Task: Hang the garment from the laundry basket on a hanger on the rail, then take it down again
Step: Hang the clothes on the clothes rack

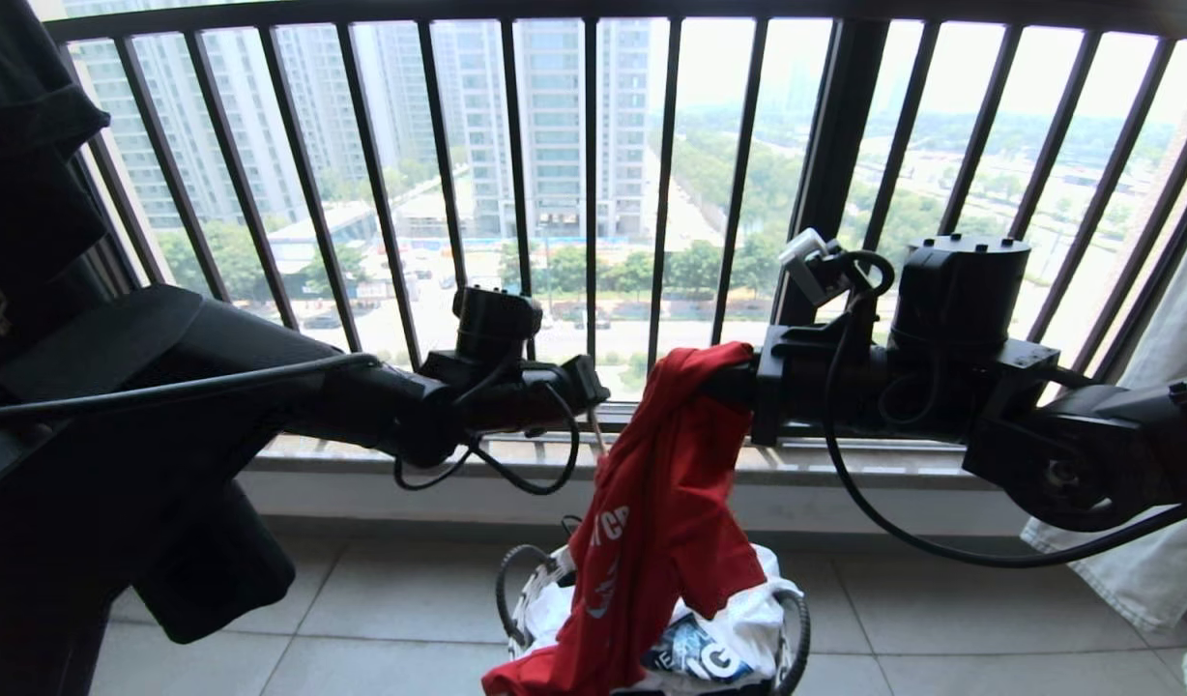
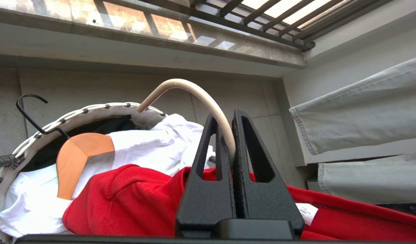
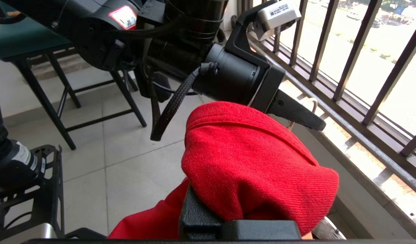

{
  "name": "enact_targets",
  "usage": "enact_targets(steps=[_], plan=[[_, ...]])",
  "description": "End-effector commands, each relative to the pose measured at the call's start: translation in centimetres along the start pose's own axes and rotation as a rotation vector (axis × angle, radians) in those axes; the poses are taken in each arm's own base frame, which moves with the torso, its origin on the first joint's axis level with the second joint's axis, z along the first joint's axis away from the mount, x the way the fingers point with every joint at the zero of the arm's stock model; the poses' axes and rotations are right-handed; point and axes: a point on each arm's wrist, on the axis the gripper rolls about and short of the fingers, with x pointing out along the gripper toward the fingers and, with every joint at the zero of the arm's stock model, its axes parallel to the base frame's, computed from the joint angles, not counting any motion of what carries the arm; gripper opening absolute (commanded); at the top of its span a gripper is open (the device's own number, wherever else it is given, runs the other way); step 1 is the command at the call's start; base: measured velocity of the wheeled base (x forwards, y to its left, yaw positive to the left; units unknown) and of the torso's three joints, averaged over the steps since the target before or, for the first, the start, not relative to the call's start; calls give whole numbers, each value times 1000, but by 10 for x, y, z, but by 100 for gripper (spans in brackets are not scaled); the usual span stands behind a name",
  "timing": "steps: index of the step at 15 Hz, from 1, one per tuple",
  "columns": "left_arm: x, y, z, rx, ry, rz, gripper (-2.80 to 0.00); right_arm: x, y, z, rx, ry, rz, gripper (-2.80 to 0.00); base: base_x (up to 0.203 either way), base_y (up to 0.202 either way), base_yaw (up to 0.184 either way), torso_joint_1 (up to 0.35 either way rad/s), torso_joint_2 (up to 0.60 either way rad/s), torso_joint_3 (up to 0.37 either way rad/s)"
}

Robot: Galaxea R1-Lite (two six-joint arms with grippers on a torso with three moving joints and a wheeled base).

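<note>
Balcony tiles underfoot, dark window bars [image 1: 593,193] ahead with tower blocks beyond, and both arms reach in from the sides. Left pincer [image 2: 232,135] is clenched on the pale curved hook of the hanger [image 2: 194,93], the hook arching out above its tips. Right pincer [image 3: 228,217] is buried in red cloth, clamped on the garment [image 1: 666,503], which drapes from it down towards the basket [image 1: 795,628] on the floor. White lettering shows on the hanging red fold. Inside the basket lie a white shirt [image 2: 153,149], something black, and a wood hanger [image 2: 77,159] with a dark hook. Pale grey cloth [image 1: 1149,541] hangs at the right.
</note>
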Motion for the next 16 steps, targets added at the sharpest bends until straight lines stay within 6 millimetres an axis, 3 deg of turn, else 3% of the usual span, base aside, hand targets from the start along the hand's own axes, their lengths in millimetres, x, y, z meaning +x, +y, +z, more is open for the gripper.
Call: enact_targets(steps=[1,4,10,16], plan=[[-44,-39,25,25,-104,-56,-280,1,-1,1,-5,-6,-14,-280,0,0,0,0,0,0],[-75,-73,22,65,-126,-12,-280,-1,-3,7,-17,-20,-48,-280,0,0,0,0,0,0],[-54,-83,-12,249,-225,246,-280,-12,-6,16,-38,-41,-79,-280,0,0,0,0,0,0],[-60,-96,-5,248,-334,189,-280,-13,-2,15,-43,-20,-73,-280,0,0,0,0,0,0]])
